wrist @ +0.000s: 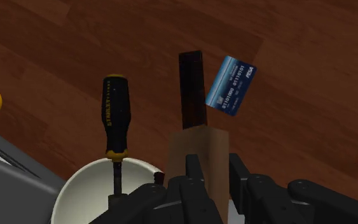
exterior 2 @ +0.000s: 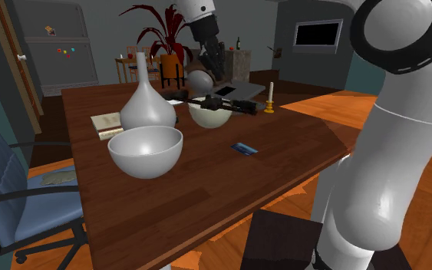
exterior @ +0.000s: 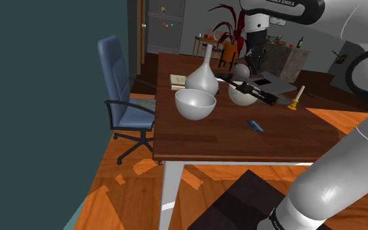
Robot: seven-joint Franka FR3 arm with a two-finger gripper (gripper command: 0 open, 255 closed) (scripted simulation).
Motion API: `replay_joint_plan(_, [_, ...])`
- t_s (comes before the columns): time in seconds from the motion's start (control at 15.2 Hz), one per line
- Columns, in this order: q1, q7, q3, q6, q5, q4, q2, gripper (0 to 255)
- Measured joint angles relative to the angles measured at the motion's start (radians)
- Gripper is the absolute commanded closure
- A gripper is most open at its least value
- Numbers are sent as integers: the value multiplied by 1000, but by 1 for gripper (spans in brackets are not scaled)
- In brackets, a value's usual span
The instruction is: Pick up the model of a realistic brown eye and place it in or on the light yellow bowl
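Towards the far edge of the brown counter (exterior 2: pixel 206 184) stands the cream bowl (exterior 2: pixel 210 116), with a screwdriver (wrist: pixel 115 121) across its rim. Just above the bowl, the pincer (exterior 2: pixel 207 74) clasps the pale grey eye model (exterior 2: pixel 197 81).

The table (exterior: pixel 293 140) was dark reddish-brown wood grain, the bowl (wrist: pixel 85 188) cream, the eye model (exterior 2: pixel 199 80) pale grey, the screwdriver (wrist: pixel 114 121) black and yellow, the card (wrist: pixel 231 86) blue.
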State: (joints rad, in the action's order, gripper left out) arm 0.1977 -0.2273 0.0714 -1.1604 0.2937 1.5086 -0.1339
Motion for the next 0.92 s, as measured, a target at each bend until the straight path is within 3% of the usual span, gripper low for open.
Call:
replay_joint_plan(0.13, [23,-55,31,-16,11,-41,43,255])
replay_joint_plan(0.59, [104,-227,107,8,9,-347,280,255])
replay_joint_plan(0.92, [111,-222,110,-44,6,-296,278,255])
